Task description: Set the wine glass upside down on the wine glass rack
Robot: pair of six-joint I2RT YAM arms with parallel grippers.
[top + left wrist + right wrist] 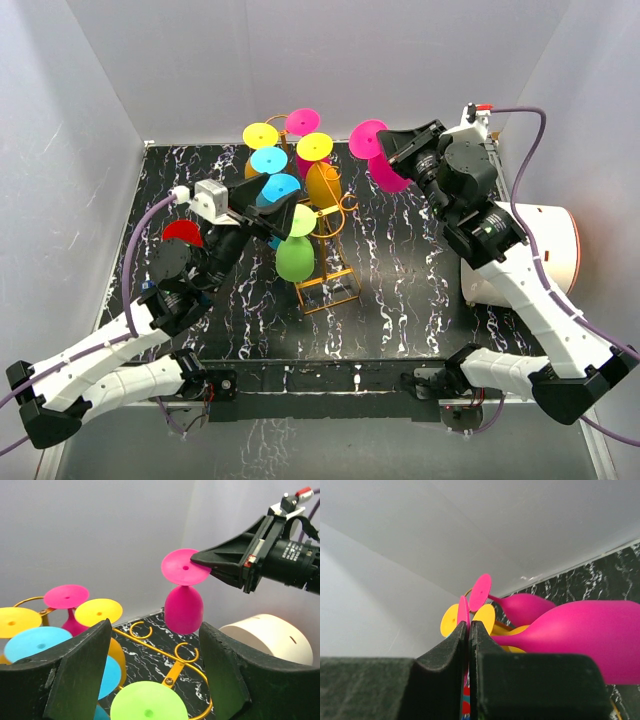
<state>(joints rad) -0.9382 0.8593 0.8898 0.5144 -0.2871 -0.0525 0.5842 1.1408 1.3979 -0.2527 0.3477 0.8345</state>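
Note:
My right gripper (388,152) is shut on the flat foot of a magenta wine glass (385,170), which hangs bowl-down in the air to the right of the golden wire rack (330,250). The same glass shows in the left wrist view (183,600) and in the right wrist view (580,640). The rack (165,652) holds several upside-down glasses: yellow, cyan, magenta, orange and green (295,255). Two of its scroll ends facing the held glass are empty. My left gripper (285,222) is open and empty above the green glass (145,702).
A red glass (182,232) lies near the left arm. A white cylindrical container (535,255) lies on its side at the right table edge, also seen in the left wrist view (272,637). White walls enclose the black marbled table (400,290).

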